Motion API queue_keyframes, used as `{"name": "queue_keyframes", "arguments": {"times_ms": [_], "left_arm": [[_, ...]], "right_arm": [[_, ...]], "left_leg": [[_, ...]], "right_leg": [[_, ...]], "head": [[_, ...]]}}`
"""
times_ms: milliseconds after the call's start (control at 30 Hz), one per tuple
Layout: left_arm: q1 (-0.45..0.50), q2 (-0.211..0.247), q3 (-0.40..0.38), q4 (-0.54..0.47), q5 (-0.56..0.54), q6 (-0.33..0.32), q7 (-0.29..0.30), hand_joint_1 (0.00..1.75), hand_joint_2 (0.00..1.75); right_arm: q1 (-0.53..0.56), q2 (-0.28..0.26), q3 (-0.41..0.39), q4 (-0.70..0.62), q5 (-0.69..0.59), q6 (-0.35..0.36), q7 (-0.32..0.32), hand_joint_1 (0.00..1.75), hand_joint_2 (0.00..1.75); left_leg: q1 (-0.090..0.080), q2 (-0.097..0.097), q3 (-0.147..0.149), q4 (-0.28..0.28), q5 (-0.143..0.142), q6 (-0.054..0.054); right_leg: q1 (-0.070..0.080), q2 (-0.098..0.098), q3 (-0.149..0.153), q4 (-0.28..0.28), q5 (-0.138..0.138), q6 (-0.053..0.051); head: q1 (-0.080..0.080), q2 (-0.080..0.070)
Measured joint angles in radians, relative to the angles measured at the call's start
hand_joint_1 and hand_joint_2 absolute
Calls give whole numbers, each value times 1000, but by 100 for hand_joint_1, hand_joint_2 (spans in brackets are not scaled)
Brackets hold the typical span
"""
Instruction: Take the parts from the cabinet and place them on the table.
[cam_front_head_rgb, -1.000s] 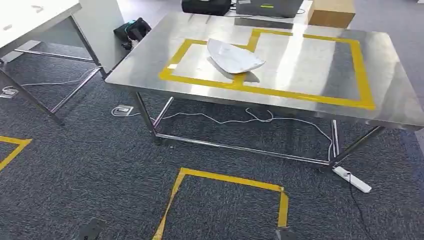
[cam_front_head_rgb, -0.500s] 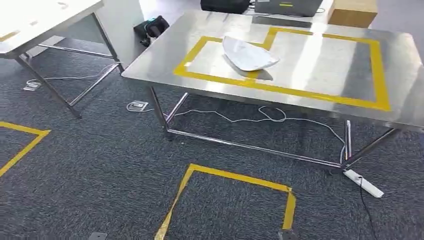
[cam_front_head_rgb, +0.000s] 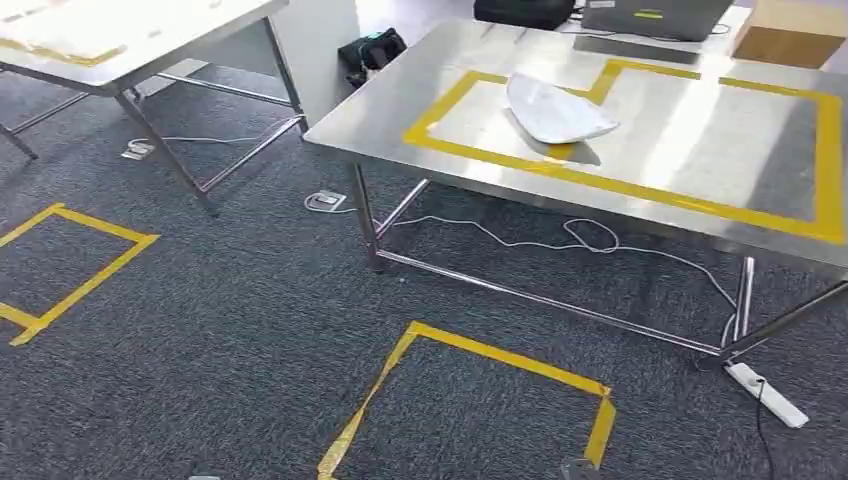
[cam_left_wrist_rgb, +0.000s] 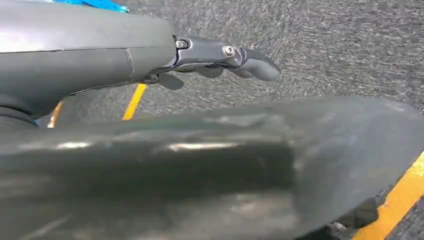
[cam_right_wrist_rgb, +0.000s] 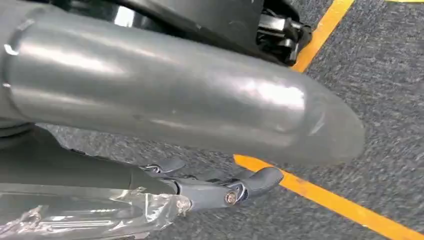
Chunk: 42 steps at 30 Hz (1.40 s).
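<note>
Both arms hang low over the dark grey carpet (cam_front_head_rgb: 200, 330). The left hand (cam_left_wrist_rgb: 220, 55) has its dark fingers stretched out straight with nothing between them, so it is released. The right hand (cam_right_wrist_rgb: 225, 192) also shows extended fingers above the carpet and a yellow tape line (cam_right_wrist_rgb: 330, 200); crinkled clear plastic wrap (cam_right_wrist_rgb: 100, 215) lies along its underside, and whether that hand grasps anything I cannot tell.

Well ahead of both hands and higher stands the shiny stainless-steel table (cam_front_head_rgb: 690, 130), marked with a yellow tape outline (cam_front_head_rgb: 640, 190). 1 pale white curved shell-like part (cam_front_head_rgb: 555, 112) already rests on it, touching the tape, its long axis running across the tabletop. It lies forward and toward the right hand's side, so I judge that arm nearer. The cabinet cannot be placed from here.
</note>
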Motion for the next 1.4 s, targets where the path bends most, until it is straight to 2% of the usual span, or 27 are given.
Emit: {"name": "queue_keyframes", "arguments": {"times_ms": [133, 200, 300, 367, 433, 467, 500, 533, 633, 667, 700, 733, 800, 833, 867, 933, 967, 1000, 1033, 1067, 1133, 1167, 1200, 1233, 1300, 1333, 1400], "left_arm": [[4, -4, 1, 3, -3, 0, 3, 0, 0], [4, -7, 2, 3, -3, 2, 4, 0, 0], [-1, -14, 2, 3, -3, 2, 7, 0, 0], [2, -19, 4, 3, 3, 0, 11, 0, 0], [1, -24, 9, 3, 12, -3, 11, 0, 0], [0, -28, 10, 3, 13, -4, 11, 0, 0], [-2, -33, 10, 3, 13, -5, 11, 0, 0], [-4, -35, 11, 3, 13, -5, 11, 0, 0], [3, -39, 12, 4, 13, -4, 11, 0, 0], [4, -39, 15, 4, 12, -4, 11, 0, 0], [3, -39, 17, 4, 11, -2, 11, 0, 0], [0, -40, 17, 4, 11, -2, 11, 0, 0], [-4, -42, 17, 4, 8, -2, 11, 0, 0], [-4, -43, 17, 4, 8, -2, 11, 0, 0], [-2, -43, 18, 4, 8, -2, 11, 0, 0], [0, -42, 18, 4, 8, -2, 11, 0, 0], [-2, -41, 18, 4, 7, -2, 12, 0, 0], [-7, -47, 18, 4, 5, -2, 11, 0, 0], [-12, -47, 18, 4, 4, -4, 12, 0, 0], [-11, -47, 18, 4, 2, -4, 12, 0, 0], [-6, -43, 19, 4, 2, -5, 14, 0, 0], [-6, -42, 19, 4, 1, -7, 16, 0, 0], [-4, -41, 19, 4, 0, -8, 17, 0, 0], [-5, -41, 19, 4, -2, -10, 18, 0, 0], [-8, -42, 19, 4, -3, -13, 18, 0, 0], [-8, -42, 19, 4, -5, -13, 18, 0, 0], [-4, -41, 19, 4, -10, -14, 20, 0, 0]], "right_arm": [[-2, 0, -6, 0, 0, -1, 2, 0, 0], [-1, 0, -7, 1, 0, -1, 0, 0, 0], [9, 0, -11, 2, 0, -2, 1, 0, 0], [12, 0, -14, 4, 0, -5, 1, 0, 0], [11, 0, -14, 4, 1, -7, -1, 0, 0], [11, 0, -14, 4, 1, -7, -2, 0, 0], [11, 0, -15, 5, 1, -8, -2, 0, 0], [10, 0, -15, 5, 2, -8, -2, 0, 0], [8, -2, -16, 5, 3, -8, -2, 0, 0], [6, -1, -16, 5, 3, -7, -2, 0, 0], [7, -1, -17, 5, 4, -6, -3, 0, 0], [10, -1, -17, 5, 4, -5, -3, 0, 0], [16, -1, -18, 6, 5, -3, -1, 0, 0], [16, -1, -19, 6, 5, -3, -2, 0, 0], [16, -1, -19, 6, 5, -3, -1, 0, 0], [14, -1, -19, 6, 5, -3, -2, 0, 0], [13, -1, -19, 6, 6, -3, -1, 0, 0], [14, -3, -20, 6, 7, -3, 0, 0, 0], [15, -3, -20, 7, 9, -3, 1, 0, 0], [13, -3, -20, 7, 9, -4, 1, 0, 0], [11, -3, -20, 7, 11, -4, 2, 0, 0], [9, -3, -20, 7, 12, -4, 2, 0, 0], [10, -3, -20, 7, 12, -3, 1, 0, 0], [11, -3, -20, 7, 12, -3, 1, 0, 0], [15, -3, -20, 8, 12, -3, 2, 0, 0], [17, -3, -20, 8, 12, -2, 2, 0, 0], [17, -3, -21, 9, 12, -1, 2, 0, 0]], "left_leg": [[-3, -51, -12, 3, 6, 35], [0, -70, -16, 3, 12, 48], [-5, -112, -26, 3, 17, 58], [-7, -144, -27, 4, 19, 57], [-7, -175, -25, 4, 23, 52], [-6, -188, -25, 4, 24, 51], [-11, -199, -30, 8, 25, 44], [-7, -208, -36, 8, 28, 38], [3, -243, -46, 2, 40, 15], [1, -209, -50, 15, 30, 15], [-4, -150, -72, 57, -7, 12], [-4, -118, -108, 134, -53, 7], [0, -96, -184, 299, -123, 0], [2, -94, -197, 328, -126, -3], [5, -93, -184, 310, -106, -5], [11, -76, -102, 169, -34, -11], [12, -35, -40, 69, -1, -15], [10, 33, -9, 10, -7, -20], [11, 7, -11, 14, -1, -1], [8, -7, -14, 15, -4, 8], [4, -32, -19, 14, -1, 23], [8, -46, -17, 11, 5, 33], [8, -55, -19, 11, 7, 38], [7, -68, -23, 11, 10, 44], [0, -98, -31, 12, 14, 52], [-4, -114, -33, 12, 16, 54], [-10, -148, -34, 12, 19, 57]], "right_leg": [[-6, -37, 12, -6, -2, 19], [-12, 65, -24, 76, -67, 26], [-8, 101, -135, 312, -166, 22], [-6, 102, -130, 293, -127, 15], [-7, 125, -47, 120, -34, 7], [-9, 167, -6, 37, -4, 3], [-14, 205, 6, 2, -20, 2], [-12, 191, 4, 1, -17, 6], [-5, 161, 13, -2, -7, -11], [-10, 143, 15, -8, 0, -15], [-10, 134, 14, -11, 2, -22], [-9, 117, 13, -11, 2, -22], [-8, 79, 10, -11, 2, -22], [-9, 63, 8, -11, 2, -22], [-9, 49, 7, -11, 2, -22], [-12, 23, 8, -11, 1, -17], [-13, 11, 12, -9, -1, -9], [-2, 3, 11, -3, -8, 2], [-1, -7, 3, 0, -13, 7], [0, -18, 9, -4, -13, 11], [-5, -43, 32, -12, -11, 20], [-11, -26, 23, -8, -20, 28], [-13, 34, 11, 30, -53, 29], [-12, 71, -23, 105, -96, 28], [-9, 97, -108, 280, -168, 25], [-7, 101, -138, 331, -178, 20], [1, 105, -117, 268, -118, 5]], "head": [[14, 0], [18, 0], [21, 0], [21, 0], [21, 0], [21, 0], [19, 0], [20, 0], [19, 0], [20, 0], [10, 0], [6, 0], [7, 0], [7, 0], [7, 0], [7, 0], [7, 0], [2, 0], [5, 0], [17, 0], [15, 0], [18, 0], [20, 0], [21, 0], [24, 0], [24, 0], [24, 0]]}}
